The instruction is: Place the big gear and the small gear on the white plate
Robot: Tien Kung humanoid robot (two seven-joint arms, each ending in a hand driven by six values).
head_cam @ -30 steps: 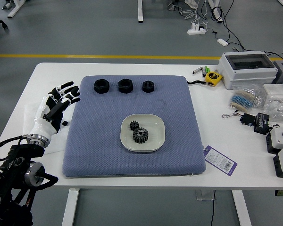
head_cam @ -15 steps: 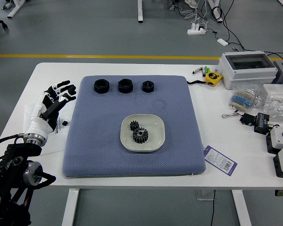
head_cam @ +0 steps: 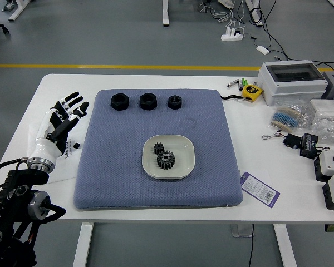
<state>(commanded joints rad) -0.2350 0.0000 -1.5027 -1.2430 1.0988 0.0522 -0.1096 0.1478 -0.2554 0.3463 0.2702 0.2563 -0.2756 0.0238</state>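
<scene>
With robot hand (head_cam: 60, 129) spread and empty, pinch big gear (head_cam: 166, 160) or small gear (head_cam: 158, 148) across toothed rim; likely rigid, hardly fragile.

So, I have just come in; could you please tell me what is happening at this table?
The robot's left hand is open and empty, over the table to the left of the mat. It is handling nothing. The big gear and the small gear are both on the plate, close together, so the task looks done. Three black rings sit along the mat's far side. The right hand is out of view.
</scene>
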